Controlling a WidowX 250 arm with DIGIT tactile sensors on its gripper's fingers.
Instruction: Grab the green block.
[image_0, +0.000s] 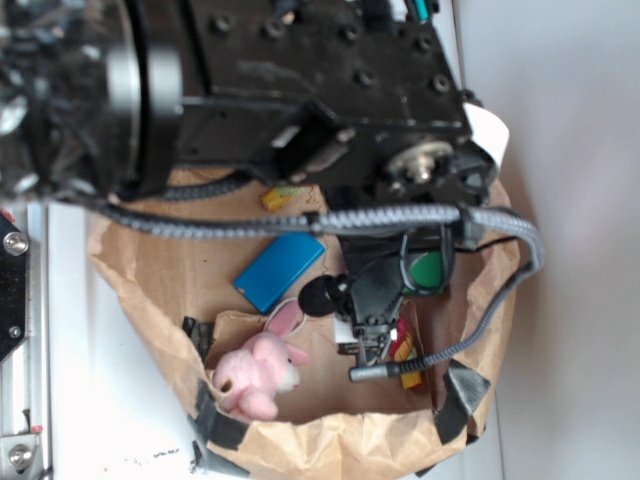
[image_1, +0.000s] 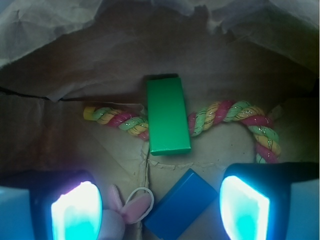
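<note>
Wrist view, near to far. My gripper (image_1: 160, 205) has its two fingers (image_1: 76, 212) spread wide apart, holding nothing. Between them lie a blue rectangular block (image_1: 182, 210) and the pink ears of a plush bunny (image_1: 132, 207). Beyond these, the green block (image_1: 168, 115) lies lengthwise on the brown paper bag (image_1: 65, 135), crossing over a multicoloured twisted rope (image_1: 230, 115), well clear of my fingertips. Exterior view: the arm partly hides the green block; the green patch showing there is part of the block.
</note>
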